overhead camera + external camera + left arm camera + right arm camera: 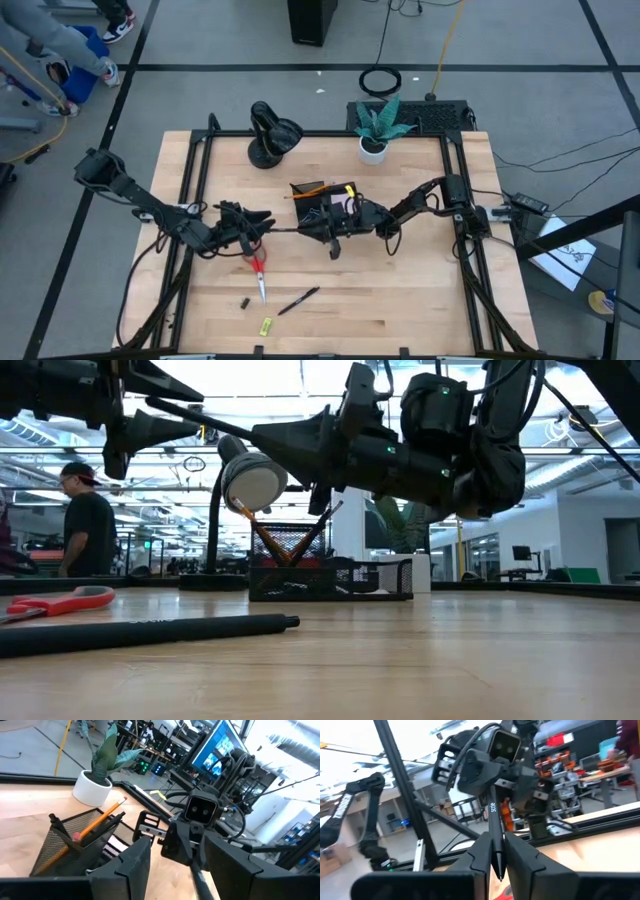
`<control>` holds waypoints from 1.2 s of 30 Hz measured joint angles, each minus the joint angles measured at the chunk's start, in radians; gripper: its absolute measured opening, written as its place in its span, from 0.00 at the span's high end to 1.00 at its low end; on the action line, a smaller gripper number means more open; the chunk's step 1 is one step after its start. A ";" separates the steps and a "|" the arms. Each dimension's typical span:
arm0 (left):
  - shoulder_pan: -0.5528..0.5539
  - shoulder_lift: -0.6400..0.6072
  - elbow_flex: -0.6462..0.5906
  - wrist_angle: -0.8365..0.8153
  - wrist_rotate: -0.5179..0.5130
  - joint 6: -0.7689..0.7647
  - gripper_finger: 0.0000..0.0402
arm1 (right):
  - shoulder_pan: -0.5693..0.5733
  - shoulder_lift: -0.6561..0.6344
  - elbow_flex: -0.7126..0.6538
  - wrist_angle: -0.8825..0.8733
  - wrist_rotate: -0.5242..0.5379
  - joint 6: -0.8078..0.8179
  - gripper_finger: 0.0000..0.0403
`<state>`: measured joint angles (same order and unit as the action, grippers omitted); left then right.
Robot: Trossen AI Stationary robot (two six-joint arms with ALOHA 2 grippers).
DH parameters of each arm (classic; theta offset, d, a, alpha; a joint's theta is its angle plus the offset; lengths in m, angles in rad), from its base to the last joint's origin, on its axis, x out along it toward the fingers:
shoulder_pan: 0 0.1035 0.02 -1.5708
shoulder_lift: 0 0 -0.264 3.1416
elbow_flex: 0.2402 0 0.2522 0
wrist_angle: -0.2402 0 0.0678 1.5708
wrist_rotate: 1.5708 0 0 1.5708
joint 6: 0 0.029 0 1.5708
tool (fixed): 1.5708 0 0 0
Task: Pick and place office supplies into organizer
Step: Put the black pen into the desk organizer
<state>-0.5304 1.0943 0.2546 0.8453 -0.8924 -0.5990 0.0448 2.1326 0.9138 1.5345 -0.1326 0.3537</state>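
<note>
My right gripper (pixel 496 842) is shut on a black pen (pixel 295 231) above the middle of the table, in front of the organizer (pixel 325 205). The pen's far end reaches between the fingers of my left gripper (pixel 177 842), which stands open and faces the right one. Orange pencils (pixel 95 822) and a pink pad (pixel 346 205) sit in the organizer. On the table near the front lie red-handled scissors (pixel 258 268), a second black pen (pixel 298 300), a small black clip (pixel 244 302) and a yellow-green piece (pixel 266 324). My right gripper pinches the black pen between its two fingers, near the pen's pointed end (pixel 493 827). The fingers come about level from the table's right and lie along the pen. The pen is clear of the table and sticks out ahead of the fingers toward my left gripper.
A round black lamp (pixel 272 135) and a white plant pot (pixel 373 150) stand at the table's far edge behind the organizer. A person (pixel 85 525) stands in the room beyond the table. Bare wood lies at the front right (pixel 400 300).
</note>
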 joint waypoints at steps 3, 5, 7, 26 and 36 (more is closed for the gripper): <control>0.000 0.001 0.000 0.006 0.000 -0.009 0.53 | -0.005 0.000 0.000 0.011 0.027 -0.002 0.93; 0.000 0.000 0.000 0.023 0.000 -0.005 0.53 | -0.011 -0.001 0.000 0.010 0.025 0.001 0.93; 0.000 0.001 0.000 0.025 -0.001 -0.006 0.53 | -0.013 -0.001 0.000 -0.010 0.030 0.016 0.92; 0.000 0.000 0.000 0.039 0.036 0.016 0.62 | -0.032 -0.001 0.009 0.031 0.032 0.028 0.92; 0.000 0.000 0.000 0.039 0.028 0.039 0.83 | -0.032 -0.001 0.009 0.032 0.032 0.026 0.91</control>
<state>-0.5304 1.0943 0.2546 0.8845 -0.8642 -0.5600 0.0124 2.1319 0.9226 1.5664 -0.1009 0.3801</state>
